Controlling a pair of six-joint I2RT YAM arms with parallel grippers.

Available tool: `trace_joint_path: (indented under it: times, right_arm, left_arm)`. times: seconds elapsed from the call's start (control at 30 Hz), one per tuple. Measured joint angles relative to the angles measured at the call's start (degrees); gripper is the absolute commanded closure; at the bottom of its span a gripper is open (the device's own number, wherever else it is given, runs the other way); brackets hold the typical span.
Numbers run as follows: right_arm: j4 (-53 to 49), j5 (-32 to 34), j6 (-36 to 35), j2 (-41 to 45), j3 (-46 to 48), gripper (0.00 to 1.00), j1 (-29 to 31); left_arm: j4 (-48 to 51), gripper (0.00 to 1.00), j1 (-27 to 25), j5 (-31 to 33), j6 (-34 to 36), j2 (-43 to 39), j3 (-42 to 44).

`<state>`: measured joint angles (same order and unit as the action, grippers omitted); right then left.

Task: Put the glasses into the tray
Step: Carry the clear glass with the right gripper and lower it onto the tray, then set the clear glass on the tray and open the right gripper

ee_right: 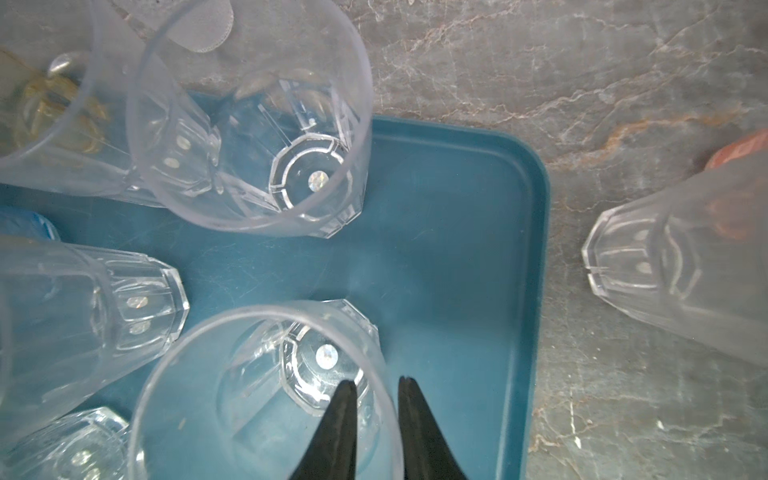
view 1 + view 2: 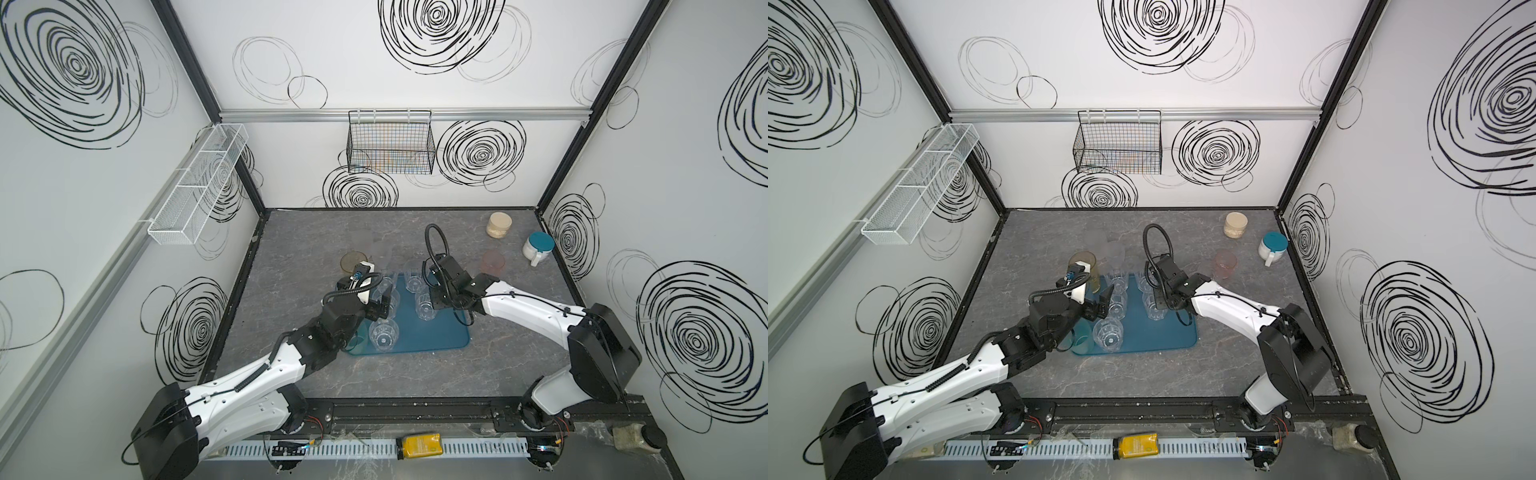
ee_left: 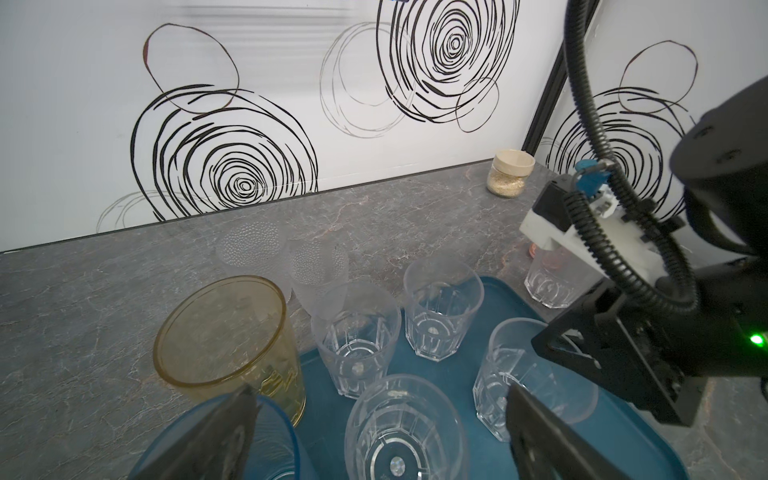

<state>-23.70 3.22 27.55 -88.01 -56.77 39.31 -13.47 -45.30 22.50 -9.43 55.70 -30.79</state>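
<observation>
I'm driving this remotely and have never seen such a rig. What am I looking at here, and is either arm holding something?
Two robot arms stand at a grey table, each ending in a two-fingered pincer. Two pictures look down from overhead; two come from wrist cameras. Clear glasses stand on the blue tray; an amber glass, a pink glass, a beige jar and a lidded white cup sit outside it. The left pincer is wide open, gripping nothing. The right pincer straddles the wall of a clear glass standing on the tray; whether it grips I cannot tell.
</observation>
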Motion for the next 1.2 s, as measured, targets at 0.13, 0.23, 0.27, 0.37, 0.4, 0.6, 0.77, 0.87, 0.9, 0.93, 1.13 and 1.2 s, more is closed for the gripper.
trace_joint_path:
  times: [0.13,0.23,0.27,0.37,0.4,0.6,0.77,0.87,0.9,0.93,1.13,1.2]
  right_arm:
    - [1.4,-1.0,1.7,0.0,0.4,0.81,0.0]
    - [3.1,-1.3,2.9,0.0,0.5,0.81,0.0]
    - [3.7,-1.3,3.3,0.0,0.6,0.8,0.0]
    - [4.9,-1.2,4.0,0.0,0.6,0.77,0.0]
    - [5.0,-1.3,4.2,0.0,0.6,0.76,0.0]
    - [4.9,-1.7,4.6,0.1,0.7,0.66,0.0]
    - [3.1,-4.3,4.8,4.1,2.1,0.54,-1.2]
    - [2.6,-6.6,4.9,6.8,3.1,0.53,-2.0]
    - [2.5,-7.4,5.1,7.3,3.5,0.52,-2.3]
    - [2.5,-7.9,5.2,7.5,3.8,0.53,-2.3]
    - [2.6,-11.5,6.9,8.3,7.4,0.57,-2.4]
    - [3.0,-12.9,7.5,8.6,7.9,0.59,-2.4]
  left_arm:
    - [0.0,0.04,0.0,0.0,0.0,0.0,0.2]
    - [0.0,0.04,0.0,0.0,0.0,0.0,0.2]
    - [-0.1,0.04,0.1,0.0,0.0,0.0,0.3]
    - [-0.2,0.04,0.1,0.0,0.0,0.0,0.6]
    - [-0.2,0.04,0.1,0.0,0.0,0.0,0.7]
    - [-0.3,0.04,0.1,0.1,0.0,0.0,0.8]
    - [-0.3,0.04,0.1,0.1,0.0,0.0,0.8]
    - [-0.3,0.04,0.1,0.2,0.0,0.0,0.8]
    - [-0.5,0.04,0.1,0.1,0.0,0.1,0.9]
    - [-0.4,0.04,0.1,0.1,0.0,0.1,0.9]
    - [-0.6,0.04,0.1,0.1,-0.2,0.5,1.0]
    - [-0.8,0.04,0.1,0.1,-0.2,0.6,1.2]
